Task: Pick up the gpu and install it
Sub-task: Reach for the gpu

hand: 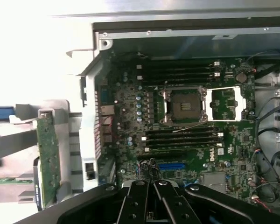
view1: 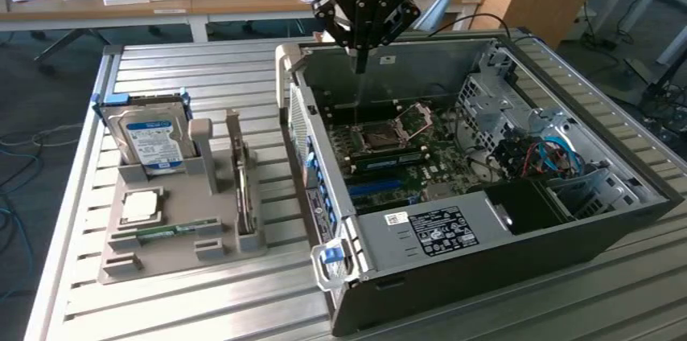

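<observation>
We take the open computer case (view1: 462,273) as our landmark and read across from the exterior view's left. Apart from the case on that side lies the grey holder (view1: 161,264), with the blue-labelled hard drive (view1: 150,138) upright on the side away from the case; the gpu (view1: 244,188) stands on edge in the holder's slot nearest the case, untouched, near the case's side wall; over the case's far wall hangs the gripper (view1: 362,63), its fingers pressed together on nothing, above the motherboard (view1: 397,156). We judge the picking step not yet begun, the card neither lifted nor installed; a pick, in our judgement, calls for fingers parted and set over the card's thin upper edge, outside the case.
</observation>
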### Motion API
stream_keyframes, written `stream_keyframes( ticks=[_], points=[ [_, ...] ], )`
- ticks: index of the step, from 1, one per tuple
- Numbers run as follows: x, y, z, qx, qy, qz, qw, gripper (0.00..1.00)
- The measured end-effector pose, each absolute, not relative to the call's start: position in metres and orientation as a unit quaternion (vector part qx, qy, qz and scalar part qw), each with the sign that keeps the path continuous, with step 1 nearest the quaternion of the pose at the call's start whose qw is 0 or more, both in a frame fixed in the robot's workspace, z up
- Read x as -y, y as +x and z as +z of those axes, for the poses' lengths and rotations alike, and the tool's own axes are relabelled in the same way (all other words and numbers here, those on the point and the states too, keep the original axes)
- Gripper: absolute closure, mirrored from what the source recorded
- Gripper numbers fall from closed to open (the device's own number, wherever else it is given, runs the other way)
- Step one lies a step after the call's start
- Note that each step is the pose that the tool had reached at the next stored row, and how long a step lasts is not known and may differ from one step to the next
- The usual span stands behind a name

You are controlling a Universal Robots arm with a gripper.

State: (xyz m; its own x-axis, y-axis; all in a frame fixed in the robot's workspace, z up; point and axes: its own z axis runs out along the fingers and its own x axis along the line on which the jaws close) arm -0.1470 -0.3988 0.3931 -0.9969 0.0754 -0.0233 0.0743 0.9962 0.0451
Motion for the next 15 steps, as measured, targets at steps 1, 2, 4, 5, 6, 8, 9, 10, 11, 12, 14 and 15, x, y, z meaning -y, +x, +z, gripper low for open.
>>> stream_keyframes(
  ticks=[1, 2, 4, 5, 6, 8, 9, 10, 11, 12, 14, 15],
  points=[
    [0.3988, -0.1489, 0.3931, -0.999, 0.037, 0.022, 0.013, 0.89],
    [0.3988, -0.1500, 0.3931, -0.999, 0.037, 0.022, 0.013, 0.89],
    [0.3988, -0.1515, 0.3931, -0.999, 0.037, 0.022, 0.013, 0.89],
    [0.3988, -0.1524, 0.3932, -0.999, 0.037, 0.022, 0.012, 0.89],
    [0.3988, -0.1531, 0.3931, -0.999, 0.037, 0.022, 0.013, 0.89],
    [0.3988, -0.1544, 0.3931, -0.999, 0.037, 0.022, 0.012, 0.89],
    [0.3988, -0.1549, 0.3931, -0.999, 0.037, 0.022, 0.012, 0.89],
    [0.3988, -0.1553, 0.3931, -0.999, 0.037, 0.022, 0.012, 0.89],
    [0.3988, -0.1557, 0.3931, -0.999, 0.037, 0.022, 0.012, 0.89],
    [0.3988, -0.1560, 0.3931, -0.999, 0.037, 0.022, 0.012, 0.89],
    [0.3988, -0.1566, 0.3931, -0.999, 0.037, 0.022, 0.013, 0.89],
    [0.3988, -0.1570, 0.3931, -0.999, 0.037, 0.022, 0.012, 0.89]
  ],
)
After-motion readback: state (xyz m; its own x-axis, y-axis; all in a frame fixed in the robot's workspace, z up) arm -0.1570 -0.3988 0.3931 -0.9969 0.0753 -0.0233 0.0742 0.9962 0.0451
